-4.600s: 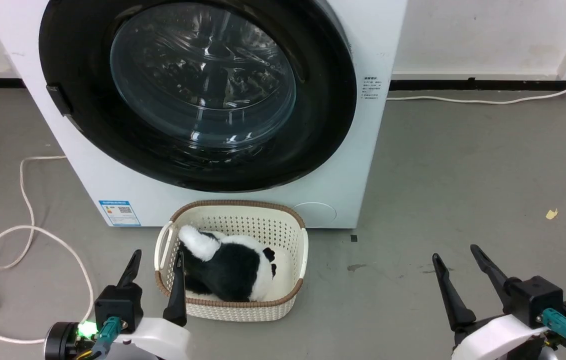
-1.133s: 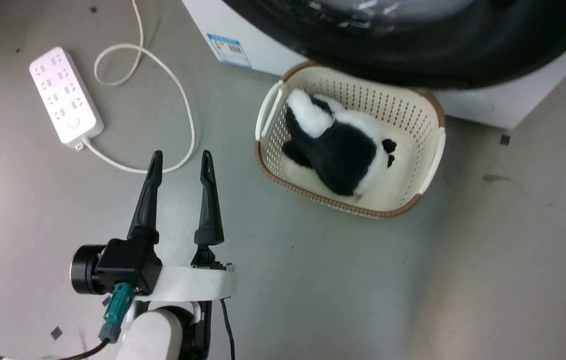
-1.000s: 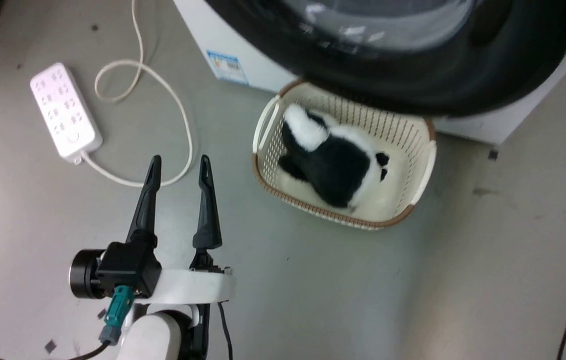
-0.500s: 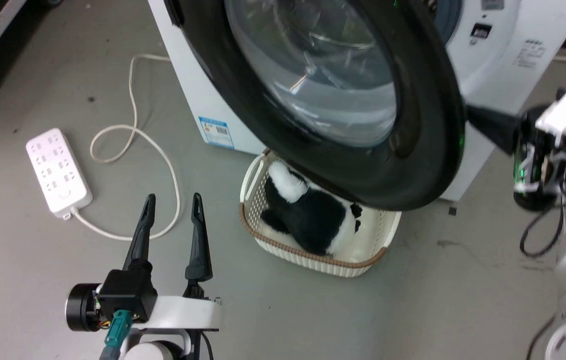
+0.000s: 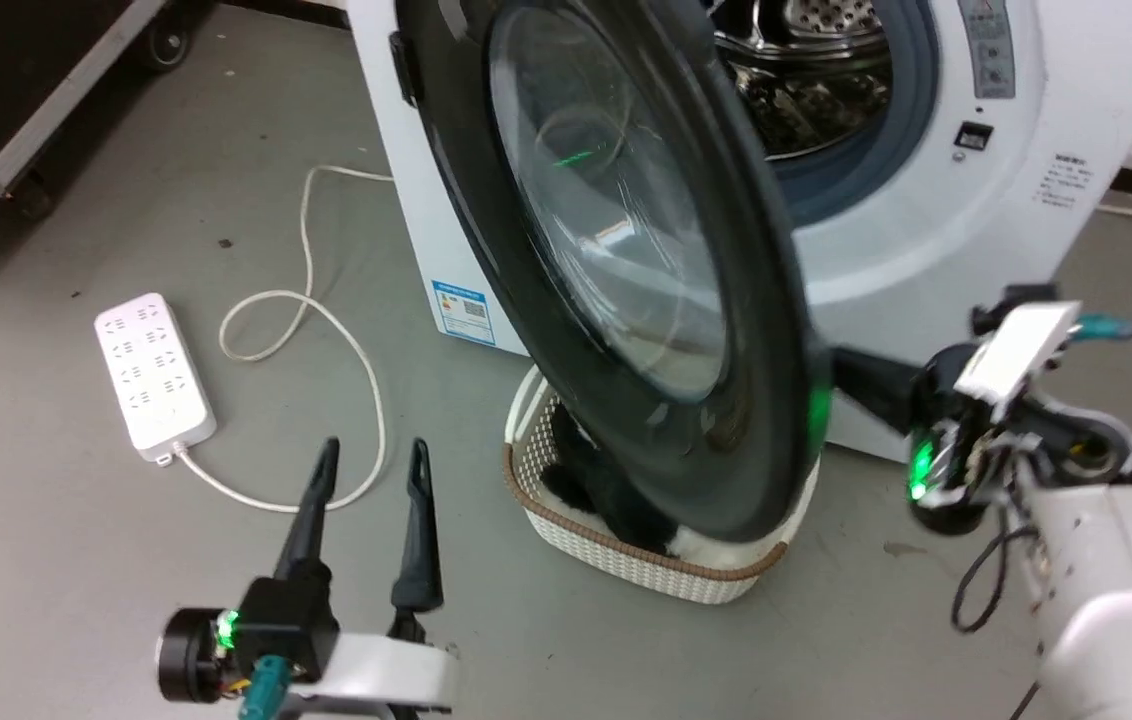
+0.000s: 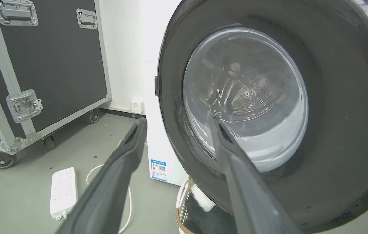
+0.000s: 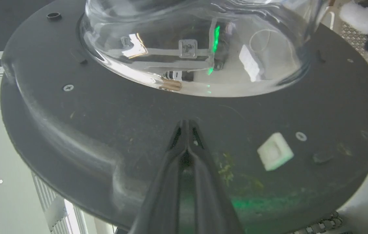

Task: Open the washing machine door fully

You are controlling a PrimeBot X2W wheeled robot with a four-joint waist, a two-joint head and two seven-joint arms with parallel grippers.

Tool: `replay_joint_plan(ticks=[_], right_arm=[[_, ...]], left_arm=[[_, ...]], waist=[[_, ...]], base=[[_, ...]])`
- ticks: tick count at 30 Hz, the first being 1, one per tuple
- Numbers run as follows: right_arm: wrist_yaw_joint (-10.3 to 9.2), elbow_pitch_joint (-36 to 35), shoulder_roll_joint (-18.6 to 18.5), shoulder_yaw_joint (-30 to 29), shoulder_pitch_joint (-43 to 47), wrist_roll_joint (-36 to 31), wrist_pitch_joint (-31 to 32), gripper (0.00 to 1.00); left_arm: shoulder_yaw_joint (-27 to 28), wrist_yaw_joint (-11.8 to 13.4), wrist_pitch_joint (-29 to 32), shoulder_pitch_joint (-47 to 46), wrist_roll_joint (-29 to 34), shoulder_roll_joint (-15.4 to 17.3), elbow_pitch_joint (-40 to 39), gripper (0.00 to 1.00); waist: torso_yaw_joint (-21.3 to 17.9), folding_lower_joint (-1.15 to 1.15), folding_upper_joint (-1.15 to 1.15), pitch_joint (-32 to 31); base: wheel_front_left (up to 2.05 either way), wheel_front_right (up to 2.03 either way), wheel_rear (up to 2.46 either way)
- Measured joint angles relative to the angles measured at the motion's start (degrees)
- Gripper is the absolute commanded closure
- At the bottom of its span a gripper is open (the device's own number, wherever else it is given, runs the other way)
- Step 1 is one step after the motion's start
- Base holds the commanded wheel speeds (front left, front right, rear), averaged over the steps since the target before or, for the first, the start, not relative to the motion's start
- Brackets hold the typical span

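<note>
Partly open: the door [image 5: 626,260] stands swung out from the washer [image 5: 936,230] on its left-side hinge, its lower edge over the basket [image 5: 626,565].

Writing: I see a blue sticker [image 5: 466,312] with a QR square low on the white front, and small grey print [image 5: 1061,180] on the right of the panel. Both are too small for me to read. No brand that I can make out.

Materials: the door has a glossy black ring around a bulging clear glass bowl. Its inner face is matte black plastic with screw heads and a white square catch [image 7: 275,151]. The drum [image 5: 806,70] is perforated steel inside a grey gasket [image 5: 891,150]. The basket is cream, holed, with a brown woven rim, and holds black-and-white plush [image 6: 202,203]. On the floor lie a white power strip [image 5: 154,375] and a looped cord [image 5: 326,330]. A black flight case [image 6: 41,58] has metal edging.

Left gripper [image 5: 373,447]: fingers apart, empty, over the floor. Right gripper [image 7: 185,125]: fingers together, tips at the door's inner ring.
</note>
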Motion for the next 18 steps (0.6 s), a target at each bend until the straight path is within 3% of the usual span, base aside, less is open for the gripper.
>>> replay_joint_plan(ticks=[11, 18], right_arm=[[0.00, -10.66, 0.10, 23.35, 11.06, 16.45, -7.72, 1.00], [0.00, -13.73, 0.31, 30.98, 13.35, 19.83, -13.40, 1.00]], left_arm=[[-1.54, -0.80, 0.00, 3.53, 0.36, -0.02, 1.65, 0.00], [-1.60, -0.85, 0.00, 3.54, 0.31, -0.02, 1.97, 0.00]], waist=[[1.96, 0.00, 0.00, -1.64], [2.30, 0.00, 0.00, -1.29]], base=[[0.00, 0.00, 0.00], [0.00, 0.00, 0.00]])
